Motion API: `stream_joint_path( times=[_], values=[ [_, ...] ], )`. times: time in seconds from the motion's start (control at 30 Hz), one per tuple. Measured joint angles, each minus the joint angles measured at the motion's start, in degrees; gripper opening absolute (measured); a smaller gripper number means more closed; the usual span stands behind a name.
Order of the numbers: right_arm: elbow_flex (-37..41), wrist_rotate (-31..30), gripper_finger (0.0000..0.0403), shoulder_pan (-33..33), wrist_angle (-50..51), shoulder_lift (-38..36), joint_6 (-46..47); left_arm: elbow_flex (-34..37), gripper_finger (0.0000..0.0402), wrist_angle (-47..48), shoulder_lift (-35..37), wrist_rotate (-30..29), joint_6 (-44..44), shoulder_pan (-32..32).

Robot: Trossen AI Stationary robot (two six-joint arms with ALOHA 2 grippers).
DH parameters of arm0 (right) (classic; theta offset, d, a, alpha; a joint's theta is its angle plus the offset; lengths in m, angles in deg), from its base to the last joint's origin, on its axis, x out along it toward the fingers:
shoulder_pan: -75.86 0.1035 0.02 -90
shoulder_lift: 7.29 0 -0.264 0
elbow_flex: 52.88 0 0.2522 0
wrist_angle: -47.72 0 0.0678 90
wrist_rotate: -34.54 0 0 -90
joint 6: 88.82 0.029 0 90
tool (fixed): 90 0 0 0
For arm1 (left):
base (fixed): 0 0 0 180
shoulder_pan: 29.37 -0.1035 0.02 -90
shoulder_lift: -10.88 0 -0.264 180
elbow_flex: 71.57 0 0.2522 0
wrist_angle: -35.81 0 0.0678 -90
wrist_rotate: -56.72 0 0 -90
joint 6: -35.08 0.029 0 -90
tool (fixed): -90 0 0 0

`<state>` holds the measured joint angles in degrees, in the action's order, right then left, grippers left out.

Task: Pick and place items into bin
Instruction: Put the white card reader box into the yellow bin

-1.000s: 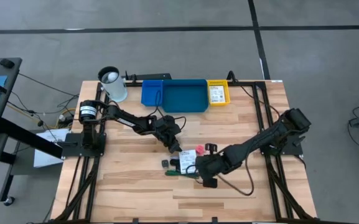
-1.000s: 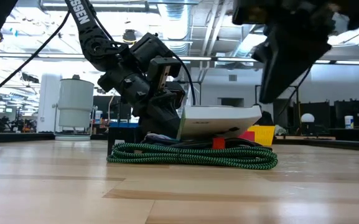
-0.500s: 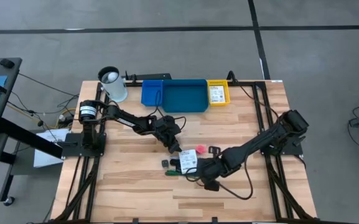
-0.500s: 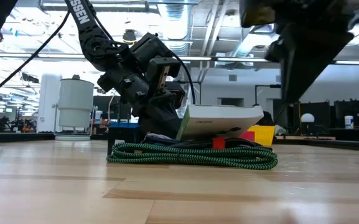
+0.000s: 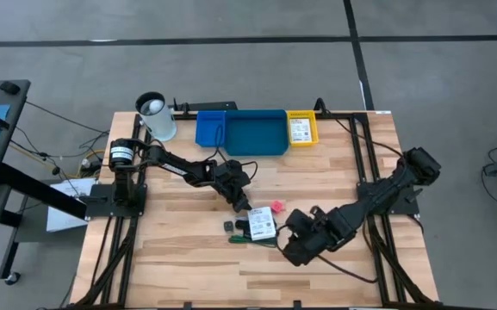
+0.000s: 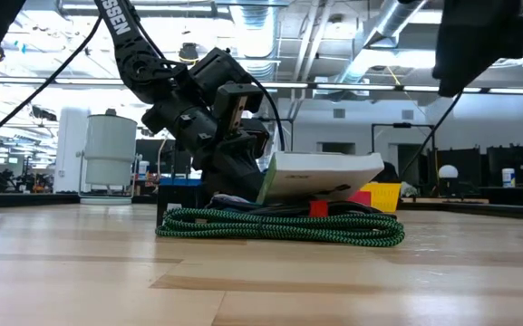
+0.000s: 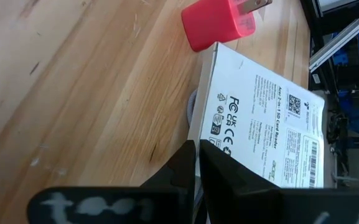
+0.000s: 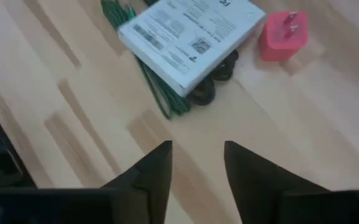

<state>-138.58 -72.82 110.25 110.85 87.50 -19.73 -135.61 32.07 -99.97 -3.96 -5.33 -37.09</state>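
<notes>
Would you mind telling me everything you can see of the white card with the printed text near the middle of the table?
The white card is a flat rectangular retail pack, seemingly glossy cardboard, printed with small black text, certification marks, a QR code and a barcode. It is unopened as far as shows. It lies tilted, propped on the green cable coil and a black item beneath, one end raised. The pink-red cube sits just off one corner. The left tool, shut, presses at its edge.

Overhead, table-level and both close wrist cameras all see the white box (image 5: 260, 226).
</notes>
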Motion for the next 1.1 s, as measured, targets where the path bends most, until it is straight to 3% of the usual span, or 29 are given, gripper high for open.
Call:
stream_joint_path(
  times=[0.23, 0.47, 0.8, 1.1],
  values=[
    [8.8, -2.2, 0.0193, 0.8, -14.8, 0.0, 13.8, 0.0, 0.0010, 0.0, 0.0, 0.2, 0.3, 0.0],
    [16.9, -5.0, 0.0201, 0.5, -36.9, 0.0, 20.4, 0.0, 0.0010, 0.1, 0.0, 0.6, 0.6, 0.0],
    [17.4, -5.3, 0.0208, -0.8, -31.8, -0.1, 28.0, 0.0, 0.0010, 0.1, 0.0, 0.6, 0.6, 0.0],
    [17.4, -5.3, 0.0230, -2.8, -31.6, -0.1, 28.8, 0.0, 0.0010, 0.1, 0.0, 0.4, 0.6, 0.0]
  ],
)
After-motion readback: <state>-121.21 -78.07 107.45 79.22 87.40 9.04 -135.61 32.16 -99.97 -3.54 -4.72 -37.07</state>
